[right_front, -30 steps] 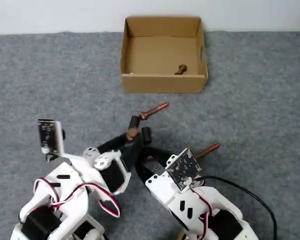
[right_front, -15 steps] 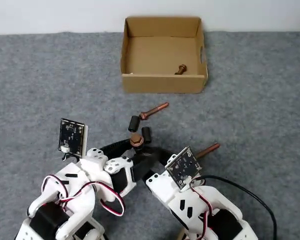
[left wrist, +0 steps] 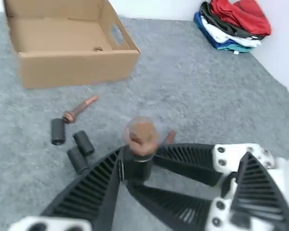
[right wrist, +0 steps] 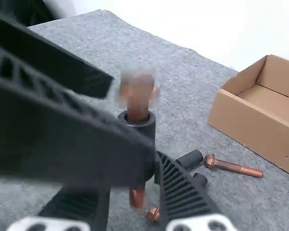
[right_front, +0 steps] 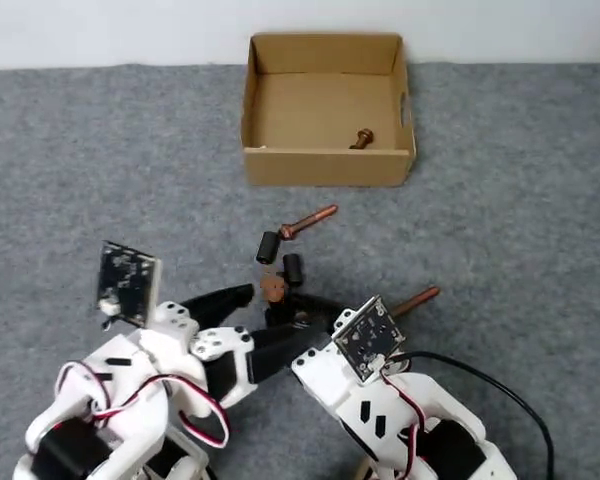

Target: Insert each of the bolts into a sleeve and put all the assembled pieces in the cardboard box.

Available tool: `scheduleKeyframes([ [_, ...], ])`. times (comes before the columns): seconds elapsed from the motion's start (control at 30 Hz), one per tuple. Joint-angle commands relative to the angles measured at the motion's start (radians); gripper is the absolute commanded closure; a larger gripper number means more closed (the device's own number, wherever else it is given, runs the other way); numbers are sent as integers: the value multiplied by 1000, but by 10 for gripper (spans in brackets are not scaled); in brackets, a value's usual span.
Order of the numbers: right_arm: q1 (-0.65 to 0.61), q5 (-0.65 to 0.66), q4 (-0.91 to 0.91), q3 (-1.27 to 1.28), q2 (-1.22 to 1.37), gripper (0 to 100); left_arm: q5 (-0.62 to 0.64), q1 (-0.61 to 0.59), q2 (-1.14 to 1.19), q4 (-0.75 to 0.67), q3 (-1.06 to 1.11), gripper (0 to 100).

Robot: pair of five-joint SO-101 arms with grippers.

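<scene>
A black sleeve [right wrist: 137, 126] stands upright with a copper bolt [right_front: 273, 288] dropped into it; the bolt's head [left wrist: 140, 132] sticks out on top. My right gripper [right_front: 280, 306] is shut on this sleeve [left wrist: 137, 166]. My left gripper [right_front: 265, 318] is open, its fingers [right wrist: 48, 72] spread on either side of the sleeve and off the bolt. A loose bolt [right_front: 308, 222] and three loose sleeves [right_front: 269, 246] [right_front: 293, 268] lie just beyond. Another bolt [right_front: 415, 298] lies to the right of the right arm. The cardboard box [right_front: 328, 170] at the back holds one assembled piece [right_front: 362, 138].
Grey carpet covers the table. A pile of folded clothes [left wrist: 231, 24] lies far off beside the wall. The box has a handle slot [left wrist: 116, 33] in one side wall. Open carpet lies between the loose parts and the box.
The left gripper carried the bolt over the held sleeve, set it in, then opened and drew back. The right arm kept still with the sleeve.
</scene>
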Motion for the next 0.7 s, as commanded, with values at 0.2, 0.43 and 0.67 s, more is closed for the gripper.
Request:
scheduleKeyframes([
  [0.2,1,8,-24,-66,-18,991,-167,-218,-2,31,-108,663],
  [0.43,160,0,-22,-71,-18,991,-167,-361,-2,74,-217,788],
  [0.67,378,-150,136,-183,18,991,-256,-601,-2,71,-101,987],
])
